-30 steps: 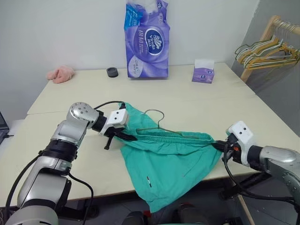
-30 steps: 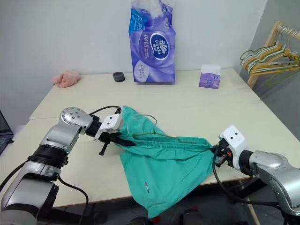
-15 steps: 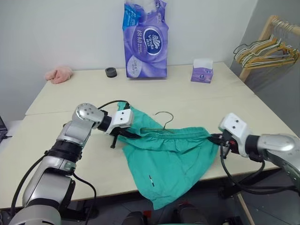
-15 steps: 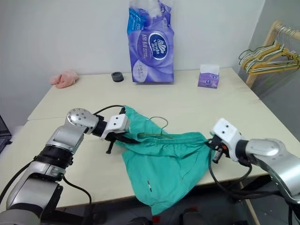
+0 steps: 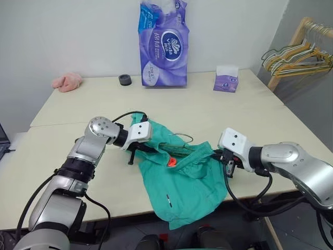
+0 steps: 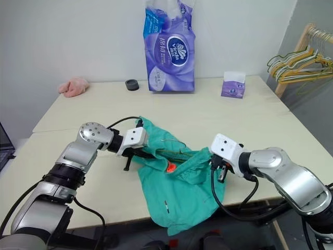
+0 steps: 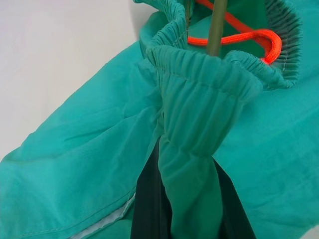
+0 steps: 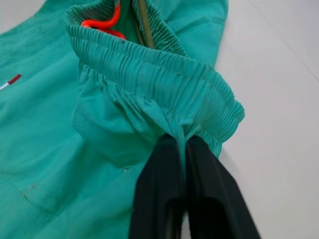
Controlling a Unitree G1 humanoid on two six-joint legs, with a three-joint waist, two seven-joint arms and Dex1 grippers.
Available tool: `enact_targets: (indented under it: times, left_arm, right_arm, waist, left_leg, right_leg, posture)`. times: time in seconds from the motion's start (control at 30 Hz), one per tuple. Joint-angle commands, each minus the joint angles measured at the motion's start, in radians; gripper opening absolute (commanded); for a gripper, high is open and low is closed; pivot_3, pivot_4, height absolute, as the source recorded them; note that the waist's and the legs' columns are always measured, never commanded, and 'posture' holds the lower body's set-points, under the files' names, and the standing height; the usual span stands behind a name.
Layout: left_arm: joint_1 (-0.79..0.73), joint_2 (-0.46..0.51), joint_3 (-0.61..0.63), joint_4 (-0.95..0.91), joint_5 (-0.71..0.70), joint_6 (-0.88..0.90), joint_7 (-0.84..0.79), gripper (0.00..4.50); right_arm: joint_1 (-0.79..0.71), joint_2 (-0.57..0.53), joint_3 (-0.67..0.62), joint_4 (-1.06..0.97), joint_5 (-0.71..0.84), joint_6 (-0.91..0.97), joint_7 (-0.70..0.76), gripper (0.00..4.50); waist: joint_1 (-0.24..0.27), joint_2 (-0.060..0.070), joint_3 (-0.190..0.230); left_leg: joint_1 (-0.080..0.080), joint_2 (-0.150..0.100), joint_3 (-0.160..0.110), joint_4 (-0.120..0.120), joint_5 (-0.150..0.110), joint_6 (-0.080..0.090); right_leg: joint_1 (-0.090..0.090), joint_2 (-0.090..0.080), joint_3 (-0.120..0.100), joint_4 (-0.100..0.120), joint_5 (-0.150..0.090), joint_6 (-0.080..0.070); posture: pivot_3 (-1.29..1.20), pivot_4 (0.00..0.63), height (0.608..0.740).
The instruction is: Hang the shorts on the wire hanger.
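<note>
Near the front edge of the pale table [image 5: 73, 99], the teal shorts [image 5: 182, 177] lie bunched up between the two arms, with the lower part of the fabric hanging over the table edge. The left gripper [image 5: 139, 150] has its fingers pressed together on one end of the gathered waistband, and in the left wrist view you can see the fabric squeezed right between the dark fingers [image 7: 149, 209]. The right gripper [image 6: 217, 165] is pinching the other end of the waistband, fingers [image 8: 159, 199] close together with just the thin fold of cloth between them. The two grippers are fairly near each other, so the waistband sags into a loose open loop. The wire hanger [image 5: 179, 140] sits inside that loop, its thin dark wire running through the waistband opening and its hook poking out above the fabric on the far side. An orange drawstring [image 5: 170, 162] shows at the waistband. Further back on the table are a purple tissue pack [image 5: 163, 44], a small purple tissue box [image 5: 226, 79], a black ring-shaped thing [image 5: 124, 79] and a pink cloth [image 5: 67, 82]. Off to the right, a bunch of hangers [image 5: 296, 54] hangs on a wooden rack.
</note>
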Motion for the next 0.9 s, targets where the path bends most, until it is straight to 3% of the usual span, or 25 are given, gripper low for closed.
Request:
enact_targets:
  times: [0.03, 0.17, 0.3, 0.33, 0.5, 0.7, 0.9]
  left_arm:
    - [0.003, -0.005, 0.009, 0.006, -0.005, -0.03, 0.008, 0.0]
    - [0.006, -0.009, 0.007, 0.018, -0.004, -0.045, 0.008, 0.0]
    - [0.004, -0.018, 0.006, 0.036, -0.002, -0.063, 0.006, 0.0]
    - [0.003, -0.018, 0.006, 0.038, -0.003, -0.065, 0.005, 0.0]
    - [-0.001, -0.022, 0.003, 0.054, -0.001, -0.08, -0.001, 0.0]
    - [-0.008, -0.027, 0.004, 0.071, 0.002, -0.096, -0.002, 0.0]
    - [-0.009, -0.025, 0.01, 0.069, 0.002, -0.098, 0.001, 0.0]
  right_arm:
    - [0.026, -0.057, -0.076, -0.05, 0.005, -0.029, 0.044, 1.61]
    - [0.086, -0.107, -0.156, -0.087, 0.073, -0.006, 0.107, 2.93]
    - [0.153, -0.106, -0.197, -0.033, 0.053, 0.0, 0.074, 4.34]
    - [0.16, -0.101, -0.196, -0.017, 0.044, -0.001, 0.066, 4.49]
    - [0.126, -0.026, -0.137, 0.104, 0.006, -0.011, 0.026, 4.49]
    - [0.016, 0.037, -0.067, 0.165, 0.048, 0.034, 0.093, 4.49]
    - [-0.048, -0.028, -0.081, 0.223, 0.055, 0.028, 0.185, 4.49]
  waist:
    - [0.0, 0.0, 0.0]
    - [0.0, 0.0, 0.0]
    - [0.0, 0.0, 0.0]
    - [0.0, 0.0, 0.0]
    - [-0.001, 0.0, 0.0]
    - [-0.002, 0.0, 0.0]
    - [0.002, 0.0, 0.0]
  left_leg:
    - [0.0, 0.0, 0.0, 0.0, 0.0, 0.0]
    - [0.0, 0.0, 0.0, 0.0, 0.0, 0.0]
    - [0.0, 0.0, 0.0, 0.0, 0.0, 0.0]
    - [0.0, 0.0, 0.0, 0.0, 0.0, 0.0]
    - [0.0, 0.0, 0.0, 0.0, 0.0, 0.0]
    - [0.0, 0.0, 0.0, 0.0, 0.0, 0.0]
    - [0.0, 0.0, 0.0, 0.0, 0.0, 0.0]
  right_leg:
    - [0.0, 0.0, 0.0, 0.0, 0.0, 0.0]
    - [0.0, 0.0, 0.0, 0.0, 0.0, 0.0]
    - [0.0, 0.0, 0.0, 0.0, 0.0, 0.0]
    - [0.0, 0.0, 0.0, 0.0, 0.0, 0.0]
    - [0.0, 0.0, 0.0, 0.0, 0.0, 0.0]
    - [0.0, 0.0, 0.0, 0.0, 0.0, 0.0]
    - [0.0, -0.001, -0.001, 0.0, 0.0, 0.0]
  posture:
    - [-0.19, 0.035, 0.74]
    - [-0.19, 0.035, 0.74]
    - [-0.2, 0.034, 0.74]
    - [-0.2, 0.034, 0.74]
    - [-0.2, 0.033, 0.74]
    - [-0.19, 0.034, 0.74]
    - [-0.17, 0.035, 0.74]
